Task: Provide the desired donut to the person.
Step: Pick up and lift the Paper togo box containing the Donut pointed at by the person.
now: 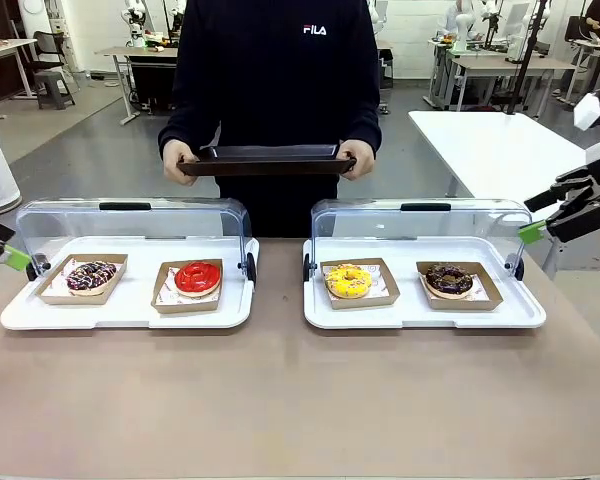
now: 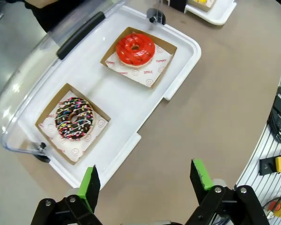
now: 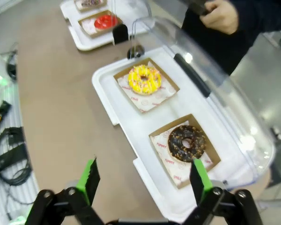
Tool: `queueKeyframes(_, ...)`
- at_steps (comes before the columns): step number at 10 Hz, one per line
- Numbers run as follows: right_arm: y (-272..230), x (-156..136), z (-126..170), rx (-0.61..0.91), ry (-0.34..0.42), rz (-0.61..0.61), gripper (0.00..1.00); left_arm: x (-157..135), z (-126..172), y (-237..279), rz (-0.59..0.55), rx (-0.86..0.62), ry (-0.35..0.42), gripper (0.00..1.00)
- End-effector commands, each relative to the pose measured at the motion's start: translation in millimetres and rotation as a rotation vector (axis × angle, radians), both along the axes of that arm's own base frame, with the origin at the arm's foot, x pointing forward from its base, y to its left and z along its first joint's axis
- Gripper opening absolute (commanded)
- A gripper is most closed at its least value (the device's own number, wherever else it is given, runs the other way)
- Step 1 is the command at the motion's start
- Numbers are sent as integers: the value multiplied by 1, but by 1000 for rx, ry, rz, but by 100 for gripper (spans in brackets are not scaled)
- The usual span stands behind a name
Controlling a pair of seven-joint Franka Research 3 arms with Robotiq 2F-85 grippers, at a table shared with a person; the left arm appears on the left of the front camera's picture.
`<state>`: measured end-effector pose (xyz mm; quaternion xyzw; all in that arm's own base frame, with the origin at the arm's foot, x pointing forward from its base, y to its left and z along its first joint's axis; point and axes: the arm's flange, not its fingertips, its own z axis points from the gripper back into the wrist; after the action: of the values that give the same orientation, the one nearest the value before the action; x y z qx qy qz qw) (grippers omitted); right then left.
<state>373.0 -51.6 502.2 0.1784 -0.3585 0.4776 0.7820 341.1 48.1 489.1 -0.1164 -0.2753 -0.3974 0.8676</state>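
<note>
both my hands are spread, holding nothing: left hand [image 2: 145,180] by the left white tray [image 1: 135,300], right hand [image 3: 143,176] by the right white tray [image 1: 405,300]. can't tell which is wanted; sprinkled donut [image 1: 91,276], red donut [image 1: 197,277], yellow donut [image 1: 348,281] and chocolate donut [image 1: 449,279] each lie flat, hole up, in cardboard boats [image 1: 185,305] in those trays, round so no long axis; i'd guess light, soft, sticky, so i'd pinch a boat's stiff rim. beyond, the person [image 1: 275,80] holds a black tray [image 1: 265,160].
</note>
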Motion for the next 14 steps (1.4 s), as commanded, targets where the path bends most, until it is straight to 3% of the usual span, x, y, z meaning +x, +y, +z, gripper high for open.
queueKeyframes(1, -13, 3, -5, 58, -8, 23, 100, -20, -8, 15, -11, -63, -27, 100)
queueKeyframes(3, -18, -1, -1, 106, -49, 41, 100, -31, -4, 32, -3, -105, -51, 100)
queueKeyframes(7, -19, -6, 7, 175, -119, 79, 100, -42, 2, 45, -11, -192, -171, 100)
queueKeyframes(14, -12, -3, 9, 174, -120, 96, 100, -42, 7, 45, 12, -223, -213, 100)
